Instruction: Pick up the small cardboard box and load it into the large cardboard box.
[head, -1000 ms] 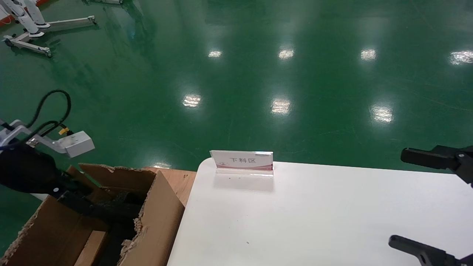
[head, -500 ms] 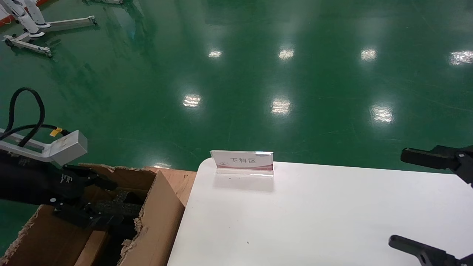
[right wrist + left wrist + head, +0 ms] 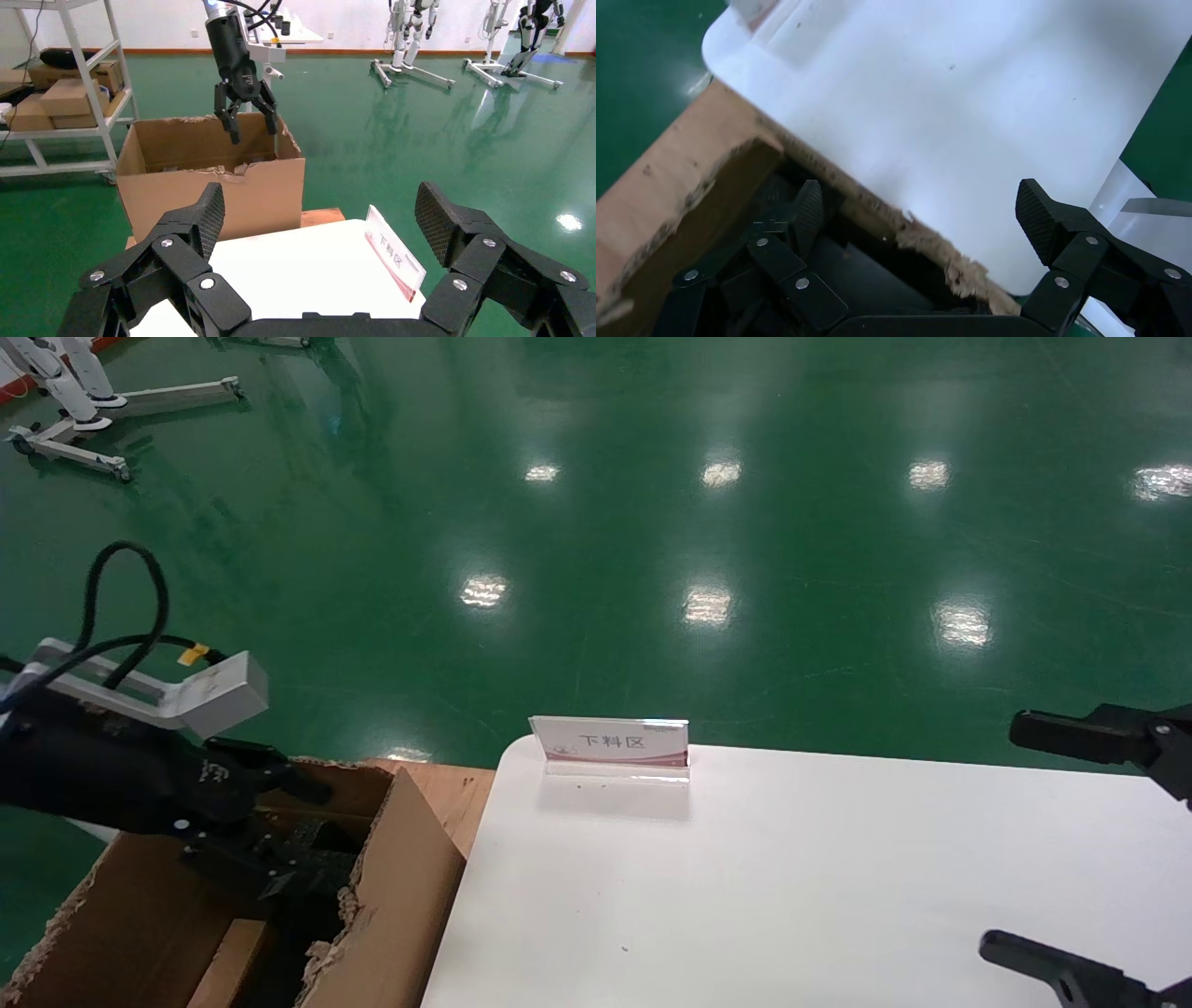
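The large cardboard box (image 3: 400,877) stands on a wooden surface left of the white table, with a ragged torn rim and black foam inside. It also shows in the left wrist view (image 3: 933,246) and the right wrist view (image 3: 211,189). My left gripper (image 3: 298,840) hangs open and empty over the box's opening, just above its rim (image 3: 921,207), and shows in the right wrist view (image 3: 253,131). A flat brown cardboard piece (image 3: 233,957) lies inside the carton; I cannot tell whether it is the small cardboard box. My right gripper (image 3: 1010,836) is open and empty over the table's right side (image 3: 320,210).
A clear sign holder (image 3: 610,742) stands at the far left edge of the white table (image 3: 792,877). The wooden surface shows between carton and table. A shelf with boxes (image 3: 63,98) stands behind the carton. Robot stands (image 3: 84,421) are far off on the green floor.
My left gripper has risen out of the carton and shifted a little toward the table, open and empty. The right arm has not moved.
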`<action>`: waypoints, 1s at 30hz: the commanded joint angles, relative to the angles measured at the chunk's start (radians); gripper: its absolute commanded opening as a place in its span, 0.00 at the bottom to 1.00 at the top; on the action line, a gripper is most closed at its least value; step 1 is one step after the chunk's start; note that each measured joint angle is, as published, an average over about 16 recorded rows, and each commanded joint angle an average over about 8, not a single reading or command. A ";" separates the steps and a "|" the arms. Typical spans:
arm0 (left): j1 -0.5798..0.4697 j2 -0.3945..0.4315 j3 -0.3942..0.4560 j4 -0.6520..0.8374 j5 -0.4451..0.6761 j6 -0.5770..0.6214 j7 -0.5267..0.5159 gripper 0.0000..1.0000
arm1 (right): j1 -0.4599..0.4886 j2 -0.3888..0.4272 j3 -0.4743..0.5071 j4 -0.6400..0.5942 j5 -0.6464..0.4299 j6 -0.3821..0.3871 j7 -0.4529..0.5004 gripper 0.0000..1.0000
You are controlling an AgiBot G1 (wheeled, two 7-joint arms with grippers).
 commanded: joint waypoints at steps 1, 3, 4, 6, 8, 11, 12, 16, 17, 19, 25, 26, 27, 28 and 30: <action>0.021 0.006 -0.029 -0.006 -0.001 0.000 0.001 1.00 | 0.000 0.000 0.000 0.000 0.000 0.000 0.000 1.00; 0.040 0.010 -0.055 -0.012 -0.002 -0.001 0.003 1.00 | 0.000 0.000 0.000 0.000 0.000 0.000 0.000 1.00; 0.049 0.012 -0.068 -0.015 -0.003 -0.001 0.004 1.00 | 0.000 0.000 0.000 0.000 0.000 0.000 0.000 1.00; 0.066 0.016 -0.091 -0.020 -0.004 -0.001 0.006 1.00 | 0.000 0.000 0.000 0.000 0.000 0.000 0.000 1.00; 0.083 0.020 -0.115 -0.025 -0.005 -0.001 0.008 1.00 | 0.000 0.000 0.000 0.000 0.000 0.000 0.000 1.00; 0.109 0.025 -0.151 -0.033 -0.007 -0.001 0.011 1.00 | 0.000 0.000 0.000 0.000 0.000 0.000 0.000 1.00; 0.118 0.027 -0.163 -0.036 -0.007 -0.001 0.012 1.00 | 0.000 0.000 0.000 0.000 0.000 0.000 0.000 1.00; 0.153 0.035 -0.212 -0.046 -0.010 -0.001 0.016 1.00 | 0.000 0.000 0.000 0.000 0.000 0.000 0.000 1.00; 0.163 0.037 -0.225 -0.050 -0.011 -0.001 0.017 1.00 | 0.000 0.000 0.000 0.000 0.000 0.000 0.000 1.00; 0.183 0.041 -0.254 -0.056 -0.012 -0.001 0.020 1.00 | 0.000 0.000 0.000 0.000 0.000 0.000 0.000 1.00; 0.256 0.057 -0.356 -0.079 -0.017 -0.001 0.029 1.00 | 0.000 0.000 0.000 0.000 0.000 0.000 0.000 1.00; 0.268 0.059 -0.373 -0.083 -0.018 -0.001 0.031 1.00 | 0.000 0.000 0.000 0.000 0.000 0.000 0.000 1.00; 0.279 0.062 -0.388 -0.086 -0.019 -0.001 0.032 1.00 | 0.000 0.000 0.000 0.000 0.000 0.000 0.000 1.00; 0.290 0.064 -0.404 -0.090 -0.020 -0.001 0.033 1.00 | 0.000 0.000 0.000 0.000 0.000 0.000 0.000 1.00; 0.310 0.068 -0.431 -0.096 -0.021 -0.001 0.036 1.00 | 0.000 0.000 0.000 0.000 0.000 0.000 0.000 1.00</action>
